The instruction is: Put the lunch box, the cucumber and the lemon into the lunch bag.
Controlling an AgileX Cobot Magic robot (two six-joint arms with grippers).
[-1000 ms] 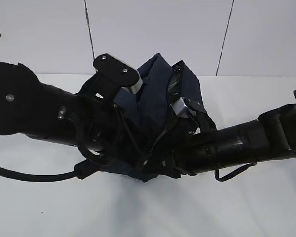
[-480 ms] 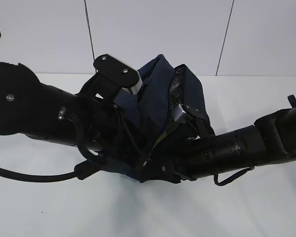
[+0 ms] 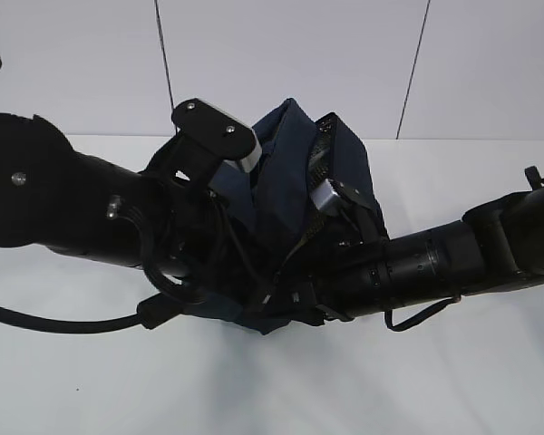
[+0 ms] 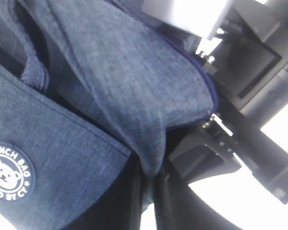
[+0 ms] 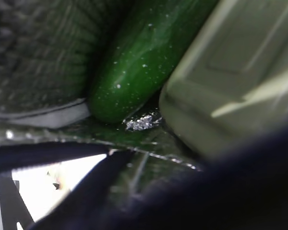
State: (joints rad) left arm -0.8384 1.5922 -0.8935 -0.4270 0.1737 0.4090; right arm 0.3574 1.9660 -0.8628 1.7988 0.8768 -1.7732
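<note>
The navy lunch bag (image 3: 286,172) stands mid-table between both arms; its white round logo (image 4: 7,172) shows in the left wrist view. My left gripper (image 4: 153,184) is shut on a fold of the bag's navy flap (image 4: 134,86). My right gripper (image 5: 158,167) is inside the bag, its dark blurred fingers apart and empty over the foil lining (image 5: 144,122). Just ahead of it lie the dark green cucumber (image 5: 134,62) and the sage-green lid of the lunch box (image 5: 230,72), side by side. The lemon is hidden.
The left arm (image 3: 63,199) covers the bag's left side and the right arm (image 3: 435,263) enters from the right. A black cable (image 3: 54,319) loops on the white table (image 3: 281,390) at front left. A wall stands close behind.
The right arm has barely moved in the bag. The bag's top flap dipped and rose again slightly. The left arm has not moved.
</note>
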